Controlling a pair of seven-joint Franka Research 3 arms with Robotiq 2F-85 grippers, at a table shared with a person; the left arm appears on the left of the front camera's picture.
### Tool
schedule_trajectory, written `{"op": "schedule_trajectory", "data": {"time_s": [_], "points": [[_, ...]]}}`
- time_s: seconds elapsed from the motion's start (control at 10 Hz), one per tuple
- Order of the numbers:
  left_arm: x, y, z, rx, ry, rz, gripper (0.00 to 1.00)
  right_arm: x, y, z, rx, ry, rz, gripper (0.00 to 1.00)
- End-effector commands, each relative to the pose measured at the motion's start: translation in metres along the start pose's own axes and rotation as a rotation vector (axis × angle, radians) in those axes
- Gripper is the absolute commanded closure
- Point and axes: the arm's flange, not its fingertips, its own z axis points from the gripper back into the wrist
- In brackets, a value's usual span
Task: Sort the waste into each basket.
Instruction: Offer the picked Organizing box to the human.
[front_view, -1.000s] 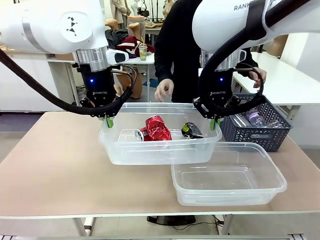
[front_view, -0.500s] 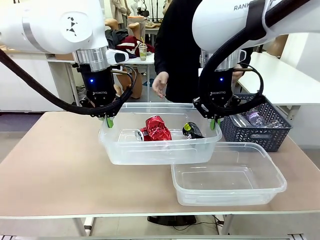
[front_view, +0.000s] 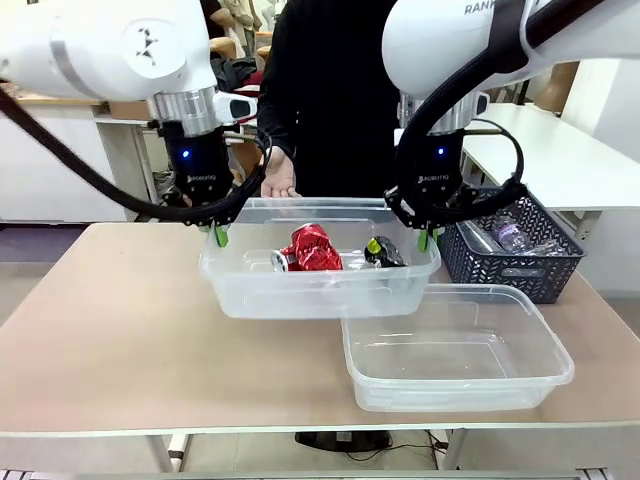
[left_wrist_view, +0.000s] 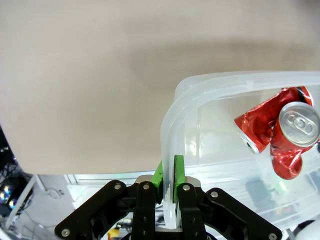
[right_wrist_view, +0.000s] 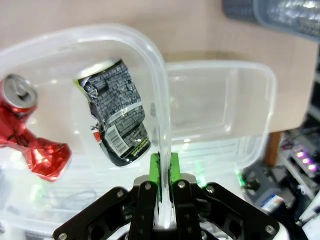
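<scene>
While my left gripper (left_wrist_view: 168, 172) clamps one short end of a clear tub (front_view: 320, 297), my right gripper (right_wrist_view: 161, 170) clamps the opposite end. On both sides the green pads are tight on the thick rim, so the tub hangs between them above the table (front_view: 120, 330). Inside it, crumpled red cans (front_view: 312, 250) with silver tops lie nearer my left gripper. A dented black-and-green can (right_wrist_view: 117, 112) with a barcode lies just beside my right fingers. Below my right gripper sits a second clear tub (front_view: 460, 395), and beyond it a dark lattice basket (front_view: 510, 268) holds clear bottles (front_view: 512, 237).
</scene>
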Motion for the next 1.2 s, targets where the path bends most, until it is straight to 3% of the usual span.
{"op": "schedule_trajectory", "data": {"time_s": [0.0,0.3,1.1], "points": [[0.058,0.001,0.029,-0.027,0.026,0.094,0.93,0.056,0.005,0.025,0.017,-0.031,0.017,0.91],[0.099,0.012,0.033,-0.062,-0.010,0.160,0.93,0.091,0.009,0.027,0.007,0.008,0.027,0.91],[0.101,0.027,0.021,-0.062,-0.002,0.129,0.93,0.095,0.003,0.020,0.037,-0.009,0.002,0.91]]}}
